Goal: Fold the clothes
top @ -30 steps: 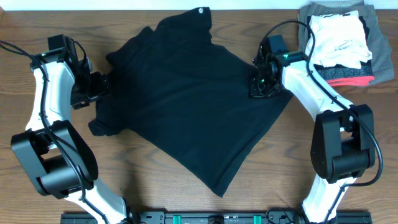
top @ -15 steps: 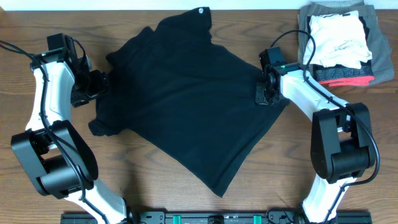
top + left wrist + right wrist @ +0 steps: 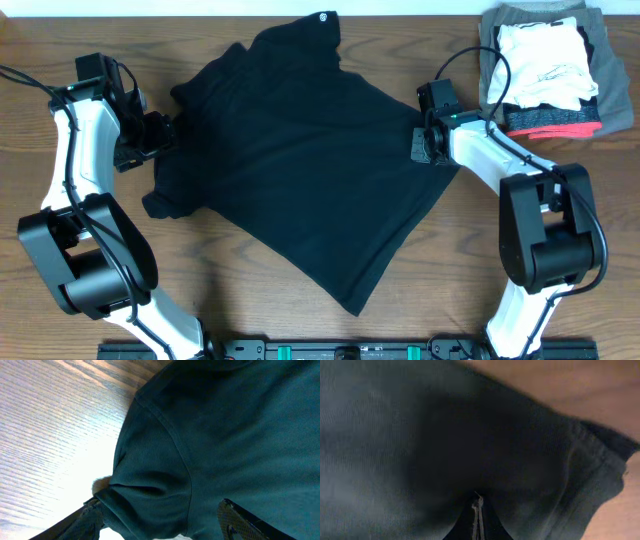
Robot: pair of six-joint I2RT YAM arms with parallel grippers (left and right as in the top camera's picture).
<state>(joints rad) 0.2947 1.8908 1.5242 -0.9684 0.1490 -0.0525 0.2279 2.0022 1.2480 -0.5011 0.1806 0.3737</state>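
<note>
While the black T-shirt lies spread out, skewed, across the middle of the tabletop, both my tools sit at its edges.

left tool: jaws wide apart, at the sleeve on the shirt's left edge. Left wrist view: one finger on the tabletop side of the sleeve hem, the other over the body fabric. Bunched sleeve cloth lies between them, not clamped.

right tool: fully closed, at the shirt's right edge. Right wrist view: fingertips meet tip to tip, down against the dark cloth. Cannot tell whether a fold is nipped between them.

Small white round logo shows at the shirt's far edge. The shirt's near corner points toward my arm bases.

Stack of folded garments, white on grey with a red-striped one, sits at the far right corner of the tabletop. It is just beside my right arm and apart from the shirt.
</note>
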